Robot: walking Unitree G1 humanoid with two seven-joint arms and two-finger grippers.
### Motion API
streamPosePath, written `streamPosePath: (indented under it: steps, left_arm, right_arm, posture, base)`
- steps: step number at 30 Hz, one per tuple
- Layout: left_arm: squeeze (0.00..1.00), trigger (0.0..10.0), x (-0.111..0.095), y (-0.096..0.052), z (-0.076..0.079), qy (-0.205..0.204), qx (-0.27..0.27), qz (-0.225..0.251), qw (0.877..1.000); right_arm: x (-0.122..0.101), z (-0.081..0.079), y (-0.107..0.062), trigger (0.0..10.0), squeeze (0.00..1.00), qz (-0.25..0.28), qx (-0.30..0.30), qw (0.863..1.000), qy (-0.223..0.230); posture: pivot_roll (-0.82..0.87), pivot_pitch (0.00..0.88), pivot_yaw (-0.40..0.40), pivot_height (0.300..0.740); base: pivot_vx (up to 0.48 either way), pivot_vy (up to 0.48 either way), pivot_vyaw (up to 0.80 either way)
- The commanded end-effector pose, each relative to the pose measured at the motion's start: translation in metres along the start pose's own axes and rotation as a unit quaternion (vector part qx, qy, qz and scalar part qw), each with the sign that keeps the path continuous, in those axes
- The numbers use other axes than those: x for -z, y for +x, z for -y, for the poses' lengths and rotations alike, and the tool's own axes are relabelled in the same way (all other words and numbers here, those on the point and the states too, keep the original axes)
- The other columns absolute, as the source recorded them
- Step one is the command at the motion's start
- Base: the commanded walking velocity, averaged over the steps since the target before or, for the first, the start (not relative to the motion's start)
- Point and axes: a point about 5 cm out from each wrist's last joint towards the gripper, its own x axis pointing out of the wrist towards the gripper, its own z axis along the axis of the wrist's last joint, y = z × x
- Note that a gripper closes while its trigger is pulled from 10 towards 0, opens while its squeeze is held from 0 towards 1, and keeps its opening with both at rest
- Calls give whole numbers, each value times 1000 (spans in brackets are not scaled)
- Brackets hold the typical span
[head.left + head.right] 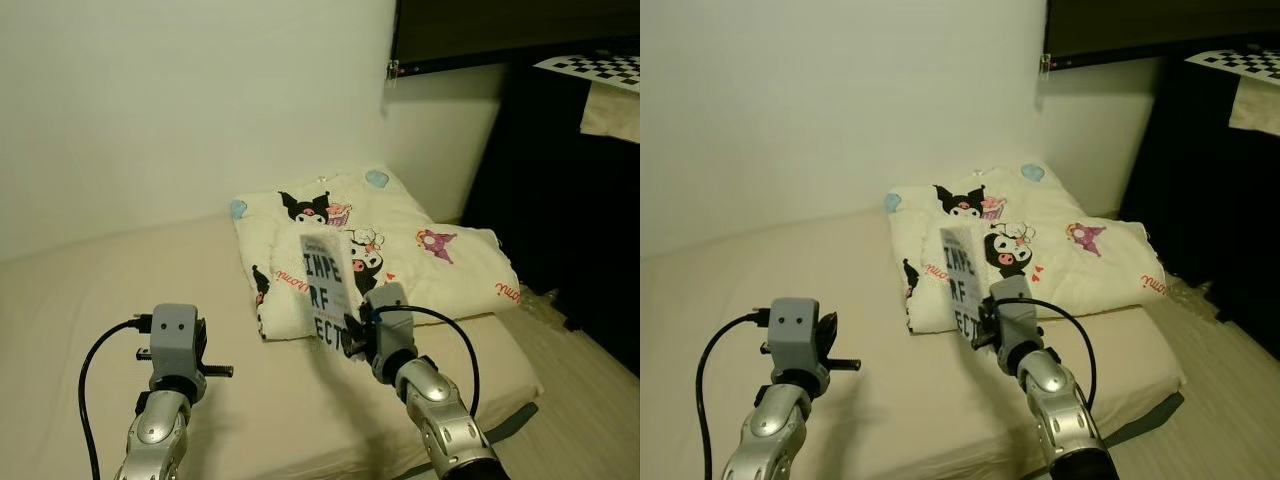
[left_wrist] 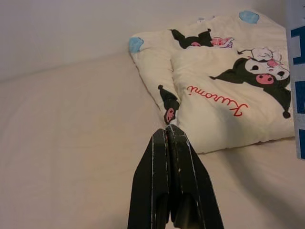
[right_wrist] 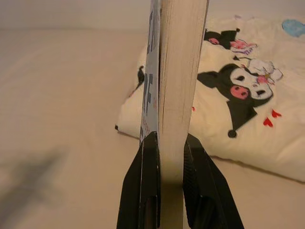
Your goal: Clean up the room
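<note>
We have the book [image 1: 326,290] off the bed [image 1: 90,300] and upright in our right gripper [image 3: 167,143], fingers clamped on its covers just before the folded cartoon blanket [image 1: 400,240] — so pickup looks done. Stowing it remains; our left gripper [image 2: 170,136] hovers over the mattress, fingers pressed together and empty.

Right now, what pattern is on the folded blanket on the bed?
Cream blanket with black-and-pink cartoon characters and red script lettering, clearest in the left wrist view.

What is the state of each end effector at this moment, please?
Left end effector: closed, holding nothing, above the bed.
Right end effector: closed on the book, held upright.
</note>
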Motion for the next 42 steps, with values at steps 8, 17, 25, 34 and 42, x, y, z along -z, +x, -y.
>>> streamPosePath:
  steps: [8, 17, 25, 34, 42]
  left_arm:
    - [0, 10000, -3, -1, 2, 5, -1, 2, 1000]
    - [0, 10000, -1, -1, -1, 7, -10, -4, 1000]
    - [0, 10000, 4, -1, -4, -3, -18, -24, 1000]
    - [0, 10000, 4, -1, -4, -1, -13, -24, 1000]
    - [0, 10000, 0, 1, -2, 17, -2, -18, 1000]
  right_arm:
    - [-11, 5, 3, 10000, 0, 29, 14, 999, -4]
    - [-10, 3, 3, 10000, 0, 28, 11, 1000, -3]
    - [-8, 3, 4, 10000, 0, 24, 12, 1000, 0]
    - [-6, 4, 4, 10000, 0, 20, 13, 1000, 12]
    - [-5, 2, 3, 10000, 0, 22, 9, 1000, 12]
  posture:
    - [-36, 91, 2, 740]
    - [-36, 93, 7, 740]
    - [-36, 93, 7, 740]
    - [-31, 99, 5, 740]
    - [-32, 99, 9, 740]
  base:
    - [0, -360, 438]
    - [0, -474, 800]
    - [0, -97, 652]
    - [0, 0, 0]
    - [0, 0, 0]
